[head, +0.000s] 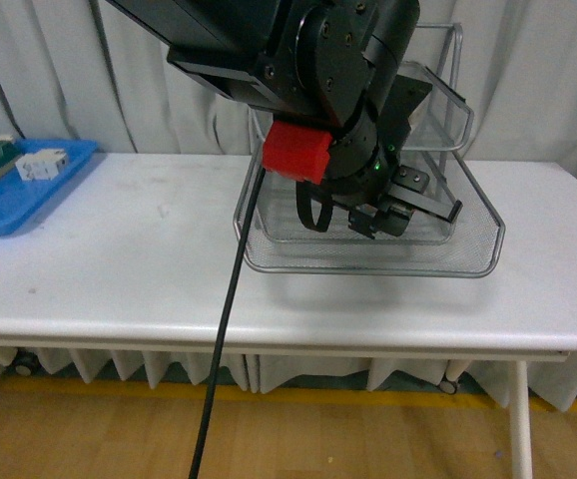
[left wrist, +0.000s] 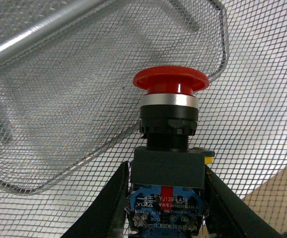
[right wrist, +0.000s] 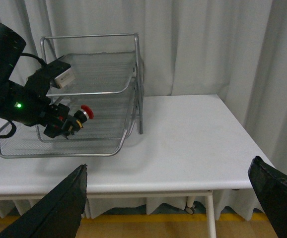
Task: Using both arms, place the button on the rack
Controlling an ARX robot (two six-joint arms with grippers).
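Button [left wrist: 168, 144] clamped between left gripper [left wrist: 167, 173] jaws; over rack [left wrist: 34, 44].

The rack [head: 473, 254] stands on the table [head: 119, 259] right of its middle, before the curtain [head: 49, 70], the tray [head: 9, 215] with blocks [head: 41, 165] in it lies at the table's far left edge, and the button [left wrist: 171, 114], clamped in the left gripper [left wrist: 166, 173], hangs over the rack's bottom tier.

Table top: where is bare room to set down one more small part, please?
Two bare patches on the table: the wide stretch between the blue tray and the rack, and the part from the rack to the table's right end. Crowded: the rack's lowest tier, where the left claw holds the button.
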